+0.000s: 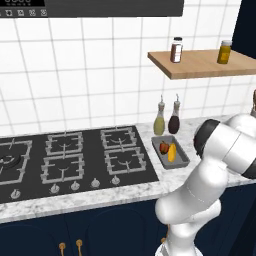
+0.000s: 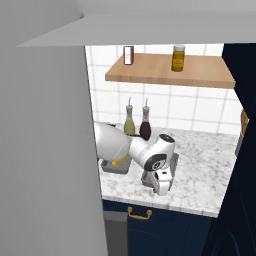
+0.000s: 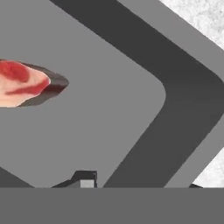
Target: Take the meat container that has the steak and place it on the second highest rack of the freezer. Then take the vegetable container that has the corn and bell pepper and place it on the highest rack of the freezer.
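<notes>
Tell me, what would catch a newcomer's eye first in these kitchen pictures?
Probably the white arm bent low over the marble counter right of the black stove. Next, the hand view: the gripper is down at a corner of the grey meat container, with the red steak lying inside. A second tray with the yellow corn and the red bell pepper sits beside the stove.

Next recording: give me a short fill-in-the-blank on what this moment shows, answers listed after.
1. In the vegetable container, the yellow item beside the bell pepper is the ____.
2. The wooden shelf on the tiled wall carries ____ jars.
3. In the hand view, the red thing lying in the meat container is the ____.
4. Two bottles stand on the counter just ____ the vegetable container, toward the wall.

Missing words: corn; two; steak; behind
</notes>
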